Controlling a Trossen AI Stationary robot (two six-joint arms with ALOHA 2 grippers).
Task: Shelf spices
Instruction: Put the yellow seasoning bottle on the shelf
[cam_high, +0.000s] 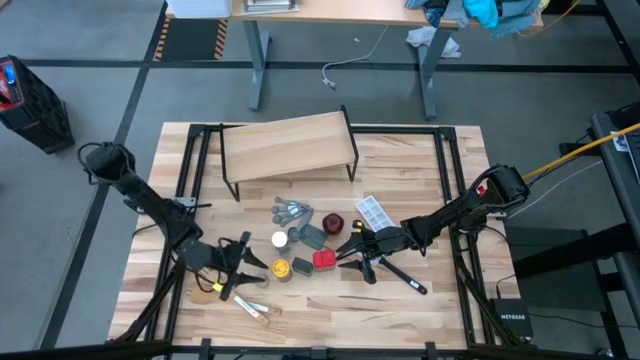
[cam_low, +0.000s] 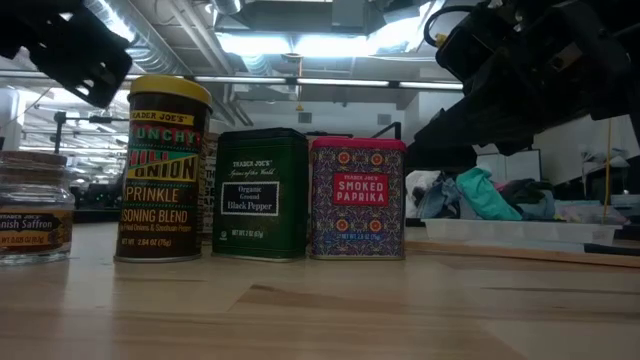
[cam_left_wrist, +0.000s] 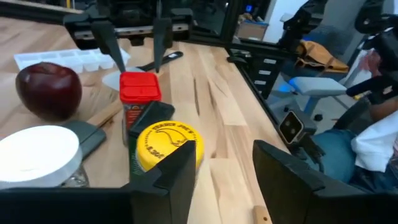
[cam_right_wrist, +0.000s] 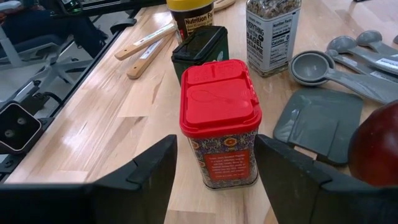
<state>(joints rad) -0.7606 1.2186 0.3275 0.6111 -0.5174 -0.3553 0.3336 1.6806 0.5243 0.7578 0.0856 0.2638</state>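
Observation:
The shelf (cam_high: 290, 145), a light-wood plank on black legs, stands at the table's far middle with nothing on it. In front of it, the white-capped jar (cam_high: 279, 239), yellow-capped jar (cam_high: 282, 268), dark square tin (cam_high: 302, 265) and red-lidded tin (cam_high: 323, 260) stand upright on the table. A small saffron jar (cam_low: 35, 215) shows in the low view. My left gripper (cam_left_wrist: 224, 174) is open just left of the yellow-capped jar (cam_left_wrist: 165, 146), with nothing between its fingers. My right gripper (cam_right_wrist: 217, 177) is open. Its fingertips flank the red tin (cam_right_wrist: 221, 121) from the table's right, and I see no touch.
Grey measuring spoons (cam_high: 290, 212), a grey flat piece (cam_high: 313, 237), a round dark-red thing (cam_high: 333, 222) and a white tray (cam_high: 372, 212) lie between the jars and the shelf. Wooden sticks (cam_high: 255, 310) lie near the front edge, and a black tool (cam_high: 400, 275) lies under the right arm.

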